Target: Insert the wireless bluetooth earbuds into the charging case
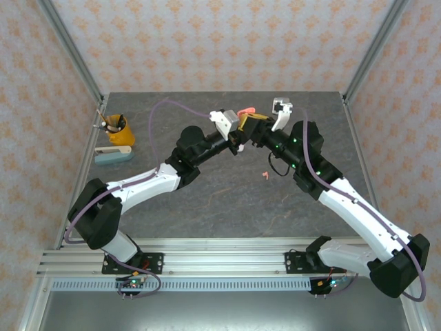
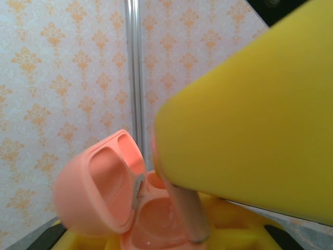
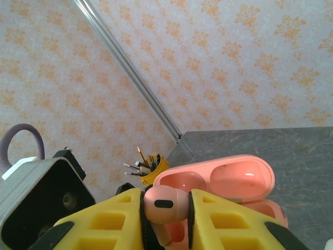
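Pinched by the right gripper (image 3: 165, 221), a coral-pink earbud (image 3: 164, 203) points stem-first into the charging case (image 3: 231, 179) the left gripper (image 2: 156, 240) clamps steady.

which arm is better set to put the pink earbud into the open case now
Right. The right pincer grips the pink earbud right at the open pink case, stem toward its wells. The left pincer is shut on that case, so it can only hold it steady.
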`<state>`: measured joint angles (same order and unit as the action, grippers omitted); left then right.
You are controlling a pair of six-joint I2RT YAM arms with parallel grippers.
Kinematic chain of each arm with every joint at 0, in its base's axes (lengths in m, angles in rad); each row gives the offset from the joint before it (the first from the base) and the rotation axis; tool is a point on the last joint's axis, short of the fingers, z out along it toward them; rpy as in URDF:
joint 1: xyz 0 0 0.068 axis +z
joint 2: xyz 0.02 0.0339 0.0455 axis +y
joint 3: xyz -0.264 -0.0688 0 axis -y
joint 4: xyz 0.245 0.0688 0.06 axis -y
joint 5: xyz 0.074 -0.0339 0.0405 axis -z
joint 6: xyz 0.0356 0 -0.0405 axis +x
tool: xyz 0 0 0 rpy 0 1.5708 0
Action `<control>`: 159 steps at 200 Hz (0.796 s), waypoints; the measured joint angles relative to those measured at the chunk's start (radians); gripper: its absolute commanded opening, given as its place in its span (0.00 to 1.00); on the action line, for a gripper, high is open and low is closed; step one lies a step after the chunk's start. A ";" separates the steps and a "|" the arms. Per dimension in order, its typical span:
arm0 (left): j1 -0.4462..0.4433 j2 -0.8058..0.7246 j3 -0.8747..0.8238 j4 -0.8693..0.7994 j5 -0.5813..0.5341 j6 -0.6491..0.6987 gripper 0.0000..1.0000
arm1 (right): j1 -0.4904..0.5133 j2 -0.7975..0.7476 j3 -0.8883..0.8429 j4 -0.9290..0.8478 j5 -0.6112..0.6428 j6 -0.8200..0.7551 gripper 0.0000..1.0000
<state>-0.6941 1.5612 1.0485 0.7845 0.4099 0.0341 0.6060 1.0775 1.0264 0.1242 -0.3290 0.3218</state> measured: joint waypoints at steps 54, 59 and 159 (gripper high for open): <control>-0.006 0.001 0.005 -0.004 -0.011 -0.011 0.00 | 0.000 -0.016 -0.017 0.005 0.000 -0.018 0.25; -0.006 0.001 0.005 -0.005 -0.012 -0.011 0.00 | 0.000 -0.016 -0.017 0.005 0.000 -0.020 0.25; -0.009 0.007 0.008 -0.006 -0.026 -0.011 0.00 | 0.000 -0.014 -0.017 0.005 0.023 -0.008 0.22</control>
<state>-0.7033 1.5684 1.0569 0.7784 0.3843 0.0227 0.6060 1.0630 1.0096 0.1287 -0.3061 0.3141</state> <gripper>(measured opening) 0.232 0.225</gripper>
